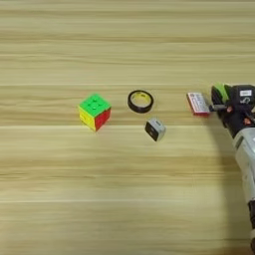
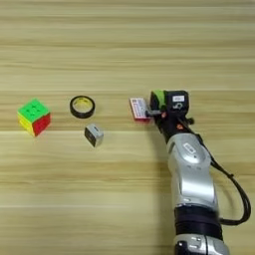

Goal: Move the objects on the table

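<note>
A puzzle cube [image 1: 94, 112] with green top, yellow and red sides sits on the table [image 1: 124, 199] at the left. A small white cube [image 1: 155, 129] with a black face lies right of it, nearer the front. A light-green piece is part of the head of my right gripper [image 2: 155, 105]. The silver forearm [image 2: 191, 174] comes up from the bottom edge.
A black tape ring [image 1: 140, 101] lies between the puzzle cube and the gripper. A flat red-and-white card [image 2: 139, 109] lies directly left of the gripper, touching or nearly touching it. A black cable [image 2: 234, 194] loops off the forearm's right side.
</note>
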Robot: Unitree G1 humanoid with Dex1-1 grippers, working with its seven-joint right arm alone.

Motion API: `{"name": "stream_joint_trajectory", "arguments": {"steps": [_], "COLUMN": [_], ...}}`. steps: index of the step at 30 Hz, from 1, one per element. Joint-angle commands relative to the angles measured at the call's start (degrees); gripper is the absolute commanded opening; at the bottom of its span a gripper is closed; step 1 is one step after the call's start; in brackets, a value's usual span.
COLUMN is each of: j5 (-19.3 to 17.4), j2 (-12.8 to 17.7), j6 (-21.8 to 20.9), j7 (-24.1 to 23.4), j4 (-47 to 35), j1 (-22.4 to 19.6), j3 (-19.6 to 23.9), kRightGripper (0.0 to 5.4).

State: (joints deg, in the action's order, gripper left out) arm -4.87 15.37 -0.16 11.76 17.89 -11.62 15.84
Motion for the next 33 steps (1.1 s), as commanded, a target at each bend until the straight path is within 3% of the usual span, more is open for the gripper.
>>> {"name": "stream_joint_trajectory", "arguments": {"steps": [1, 17, 26, 33], "j5": [0.26, 0.73, 0.45, -0.50], "j2": [2.97, 4.03, 3.70, 2.71], "j6": [-3.63, -9.63, -10.32, -10.25], "j7": [-0.71, -0.67, -0.78, -0.21], "j4": [5.90, 20.51, 19.90, 12.83], "j1": [-5.92, -9.71, -9.41, -7.04], "j3": [0.53, -0.50, -0.87, -1.08], "kRightGripper": [1.36, 1.36, 2.43, 3.16]}}
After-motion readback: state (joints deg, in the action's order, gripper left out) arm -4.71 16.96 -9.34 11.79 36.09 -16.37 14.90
